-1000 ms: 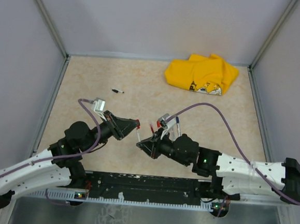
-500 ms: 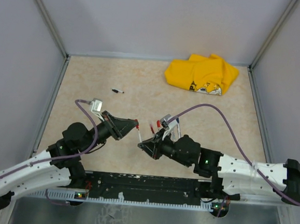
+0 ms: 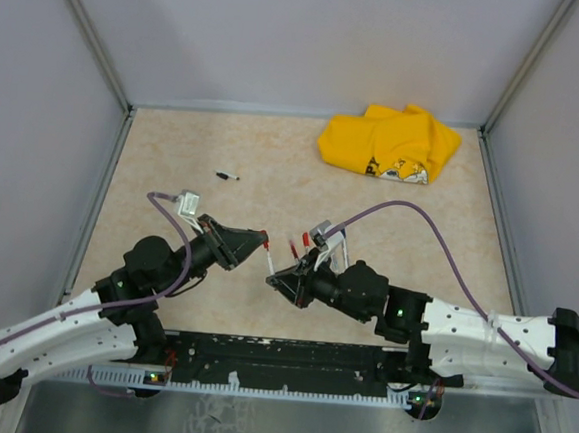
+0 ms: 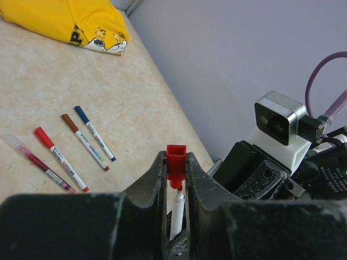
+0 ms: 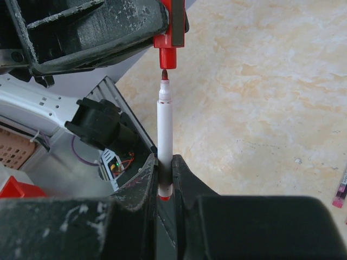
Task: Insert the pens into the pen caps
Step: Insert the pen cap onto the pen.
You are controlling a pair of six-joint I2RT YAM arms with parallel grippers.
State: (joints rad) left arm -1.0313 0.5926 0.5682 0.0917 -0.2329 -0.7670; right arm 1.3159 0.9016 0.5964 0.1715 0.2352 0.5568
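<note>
My left gripper (image 4: 175,160) is shut on a red pen cap (image 4: 176,154), which sticks out past its fingertips. My right gripper (image 5: 165,162) is shut on the rear end of a white pen (image 5: 164,127) with a red tip. The tip points straight at the mouth of the red cap (image 5: 169,46) and stands right at it; I cannot tell whether they touch. From above, the left gripper (image 3: 263,241) and the right gripper (image 3: 276,276) face each other over the near middle of the table, with the pen (image 3: 269,261) between them.
Several capped pens lie side by side on the table, among them a red one (image 4: 58,160), a brown one (image 4: 84,142) and a blue one (image 4: 95,132). A small black piece (image 3: 228,176) lies far left. A yellow cloth (image 3: 391,142) is bunched at the back right. Grey walls close three sides.
The right wrist has drifted slightly to the right and rolled a little. The left gripper has barely moved. Pen and cap stay held.
</note>
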